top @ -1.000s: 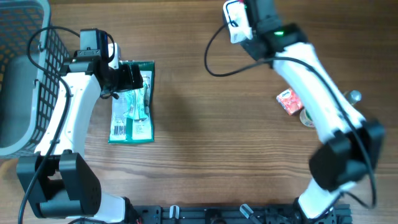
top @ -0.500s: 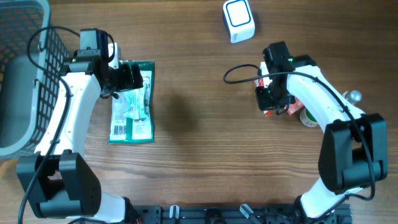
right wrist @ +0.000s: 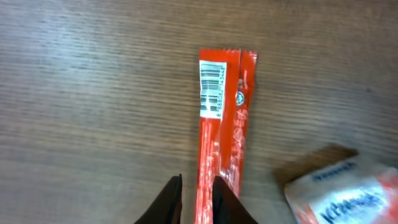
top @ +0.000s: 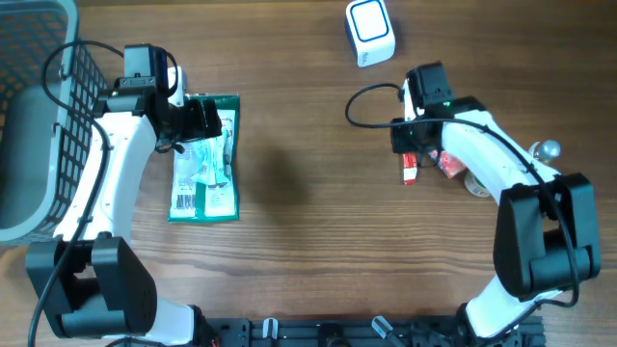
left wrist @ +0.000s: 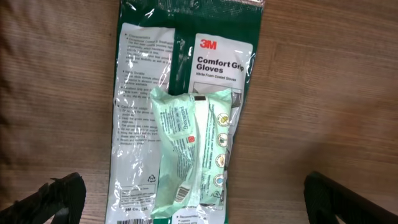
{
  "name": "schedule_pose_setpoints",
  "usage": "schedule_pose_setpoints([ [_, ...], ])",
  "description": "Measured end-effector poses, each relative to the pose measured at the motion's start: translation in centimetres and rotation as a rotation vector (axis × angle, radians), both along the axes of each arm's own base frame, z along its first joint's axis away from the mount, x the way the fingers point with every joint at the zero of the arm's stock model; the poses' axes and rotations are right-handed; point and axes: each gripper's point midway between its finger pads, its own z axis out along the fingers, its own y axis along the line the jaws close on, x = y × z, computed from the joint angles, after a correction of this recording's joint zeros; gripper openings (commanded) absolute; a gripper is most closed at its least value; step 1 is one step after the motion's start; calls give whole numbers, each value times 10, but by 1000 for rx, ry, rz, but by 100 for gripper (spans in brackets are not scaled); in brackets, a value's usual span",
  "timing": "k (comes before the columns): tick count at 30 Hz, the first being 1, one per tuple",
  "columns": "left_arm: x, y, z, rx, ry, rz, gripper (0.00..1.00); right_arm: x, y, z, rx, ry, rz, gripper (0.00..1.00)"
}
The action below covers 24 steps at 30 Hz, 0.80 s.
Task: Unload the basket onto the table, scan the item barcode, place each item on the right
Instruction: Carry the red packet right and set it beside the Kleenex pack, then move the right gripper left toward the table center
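Note:
A white scanner with a blue face lies at the back of the table. My right gripper is shut on the near end of a slim red stick packet. The packet's white barcode label faces the wrist camera. Over at the left, my left gripper stands wide open over a green 3M glove pack. A pale green wipes pack lies on top of the glove pack, and nothing sits between the fingers.
A red and white tissue pack lies just right of the red packet, with a small roll and a silver knob beyond it. A grey wire basket fills the left edge.
The right arm swung from the scanner at the back down to the tissue pack area. It now has the red stick packet and has carried it from the scanner toward the front. The left arm has not moved.

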Motion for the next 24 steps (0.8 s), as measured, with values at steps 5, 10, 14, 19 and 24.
schedule_pose_setpoints([
  [5,0,0,0,0,1,0,100,-8,-5,-26,-10,-28,-18,7],
  [10,0,0,0,0,0,0,100,-13,-10,-28,-46,-10,-35,6],
  [14,0,0,0,0,0,0,100,-34,-34,-29,-160,68,-110,11],
  [19,0,0,0,0,0,0,100,-57,-61,-28,-309,147,-132,15],
  [24,0,0,0,0,0,0,100,-49,-30,-21,-173,151,-94,29],
])
